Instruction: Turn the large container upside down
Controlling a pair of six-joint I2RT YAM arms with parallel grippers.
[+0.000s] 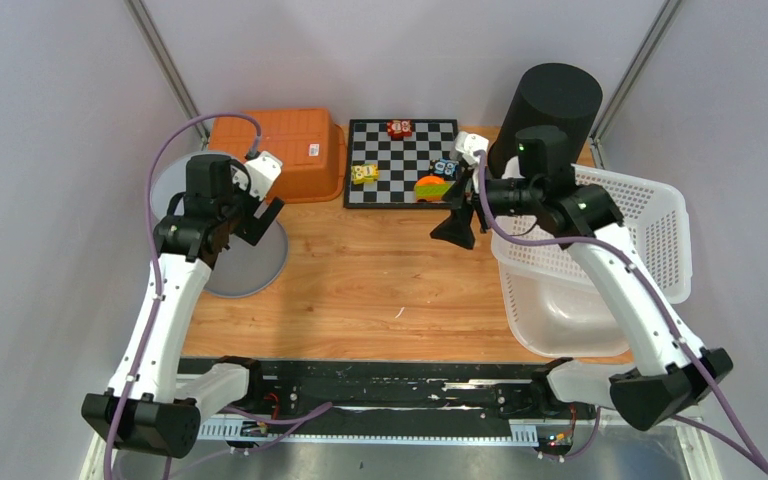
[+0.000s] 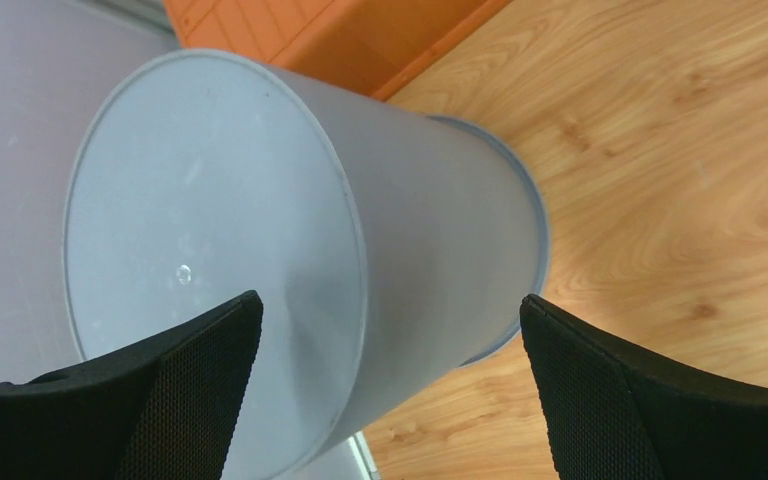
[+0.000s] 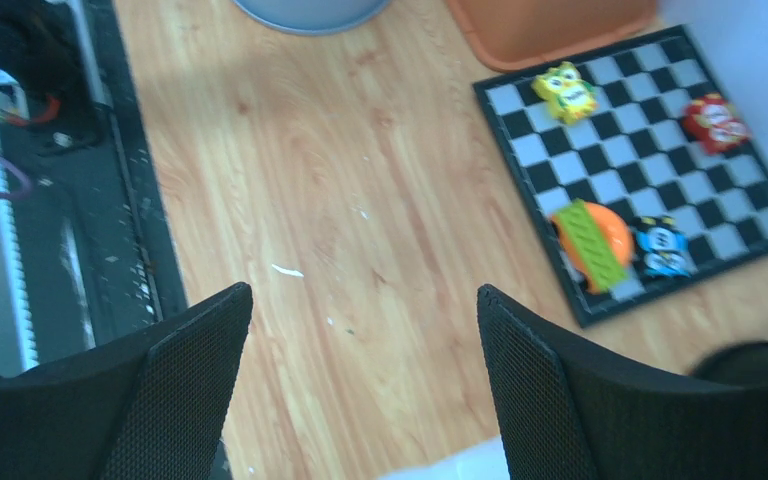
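Where the arms are bolted at the near edge, we see a scuffed black rail (image 1: 380, 385), and beyond it the pale wood-grain table (image 1: 380, 290). On the near right a white plastic basket (image 1: 660, 225) with latticed walls stands wholly on the table, under the right arm. On the left stands the grey bin (image 2: 210, 230), smooth and round. Its flat closed end faces up and its wider rim rests on the wood. The left gripper (image 1: 258, 222) hovers over the bin with its mesh-textured fingers (image 2: 190, 380) spread wide and touching nothing. The right gripper (image 1: 455, 228) hangs over the bare middle of the table, also spread and holding nothing. Just behind it lies a black-and-white chessboard (image 1: 400, 150) carrying four small toys: yellow (image 1: 364, 173), red (image 1: 399, 128), blue (image 1: 445, 168), and an orange one with a green top (image 1: 428, 186). Left of the board, just behind the bin, sits an orange tub (image 1: 285, 150) with a ribbed surface. At the far right rises a matte black cylinder (image 1: 555, 100).
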